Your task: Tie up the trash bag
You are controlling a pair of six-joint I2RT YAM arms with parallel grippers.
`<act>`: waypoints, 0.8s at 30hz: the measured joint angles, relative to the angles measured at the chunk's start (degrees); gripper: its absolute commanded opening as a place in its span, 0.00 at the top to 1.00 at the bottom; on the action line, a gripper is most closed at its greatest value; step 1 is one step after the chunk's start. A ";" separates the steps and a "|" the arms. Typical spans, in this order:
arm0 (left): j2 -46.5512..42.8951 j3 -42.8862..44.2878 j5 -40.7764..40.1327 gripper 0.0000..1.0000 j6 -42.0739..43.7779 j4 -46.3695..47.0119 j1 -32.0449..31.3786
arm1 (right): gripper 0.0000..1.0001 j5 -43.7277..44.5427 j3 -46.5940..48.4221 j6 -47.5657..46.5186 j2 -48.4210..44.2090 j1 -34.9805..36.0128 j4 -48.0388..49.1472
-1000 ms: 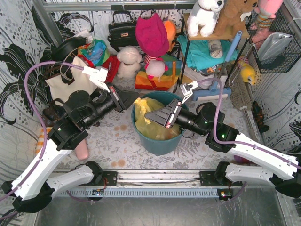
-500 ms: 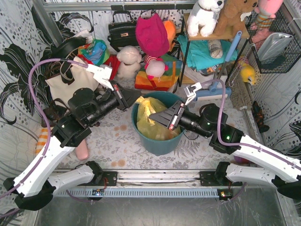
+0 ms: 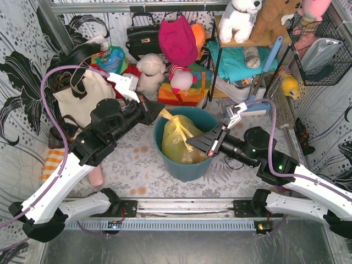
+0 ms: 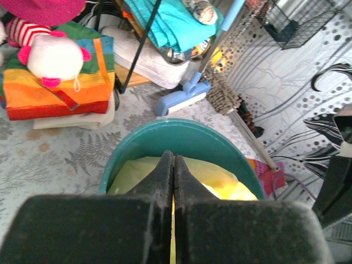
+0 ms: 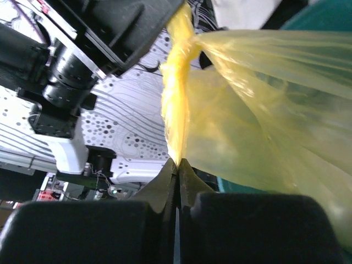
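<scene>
The yellow trash bag (image 3: 177, 137) sits in the teal-blue bucket (image 3: 187, 168) at the table's middle, its top drawn up into a twisted strand. My left gripper (image 3: 159, 113) is shut on the strand's upper end at the bucket's far left rim. In the left wrist view the left gripper (image 4: 174, 157) is closed on a sliver of yellow film, above the bag (image 4: 220, 181). My right gripper (image 3: 190, 144) is shut on the bag over the bucket's middle. In the right wrist view the right gripper (image 5: 177, 162) pinches the strand's lower end and the bag (image 5: 264, 104) stretches away to the right.
A cream tote bag (image 3: 82, 96) stands left of the bucket behind my left arm. Plush toys (image 3: 151, 71), a rainbow cloth (image 3: 181, 91) and a black handbag (image 3: 144, 36) crowd the back. A shelf rack (image 3: 242, 55) and a blue brush (image 3: 250, 107) stand at the back right.
My right gripper has pulled back to the right, out from over the bucket's left side. My left gripper has shifted slightly back. The bag's top is drawn out between the grippers.
</scene>
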 measured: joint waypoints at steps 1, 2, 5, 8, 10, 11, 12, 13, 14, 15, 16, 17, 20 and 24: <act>0.11 -0.13 -0.42 1.00 0.33 0.02 0.13 | 1.00 0.28 -0.57 0.00 -0.50 0.00 -0.68; 0.31 -0.37 -0.92 1.00 0.76 0.04 0.35 | 1.00 0.68 -1.09 0.07 -0.98 0.00 -1.49; 1.09 -1.27 -2.23 1.00 1.68 0.07 0.72 | 1.00 1.90 -3.04 0.63 -2.73 0.00 -3.93; 1.95 -2.38 -3.58 1.00 2.40 -0.09 1.01 | 1.00 3.50 -5.14 1.77 -4.81 0.00 -7.06; 2.71 -2.51 -4.68 1.00 2.58 -0.87 1.18 | 1.00 4.70 -5.90 2.43 -5.73 0.00 -9.51; 3.08 -2.51 -5.16 1.00 2.64 -1.22 1.31 | 1.00 5.44 -6.01 2.91 -5.99 0.00 -10.86; 3.52 -2.51 -5.62 1.00 2.69 -1.53 1.42 | 1.00 6.23 -6.01 3.28 -6.12 0.00 -12.15; 3.87 -2.45 -6.10 1.00 2.75 -1.81 1.42 | 1.00 7.02 -6.01 3.43 -6.19 0.00 -13.31; 4.28 -2.32 -6.54 1.00 2.82 -2.34 1.42 | 1.00 7.72 -6.01 3.52 -6.23 0.00 -14.34; 4.70 -2.08 -6.84 1.00 2.89 -3.06 1.42 | 1.00 8.41 -5.97 3.52 -6.21 0.00 -15.32; 5.01 -1.79 -7.15 1.00 3.02 -3.74 1.42 | 1.00 9.05 -5.90 3.52 -6.14 0.00 -16.33; 5.29 -1.44 -7.50 1.00 3.08 -4.37 1.42 | 1.00 9.57 -5.75 3.52 -6.03 0.00 -17.18; 5.42 -0.57 -8.26 1.00 3.43 -5.44 1.42 | 1.00 10.91 -4.57 3.45 -5.35 0.00 -19.19; 5.22 0.61 -9.46 1.00 3.74 -6.27 1.42 | 1.00 12.68 -2.16 3.28 -4.09 0.00 -21.42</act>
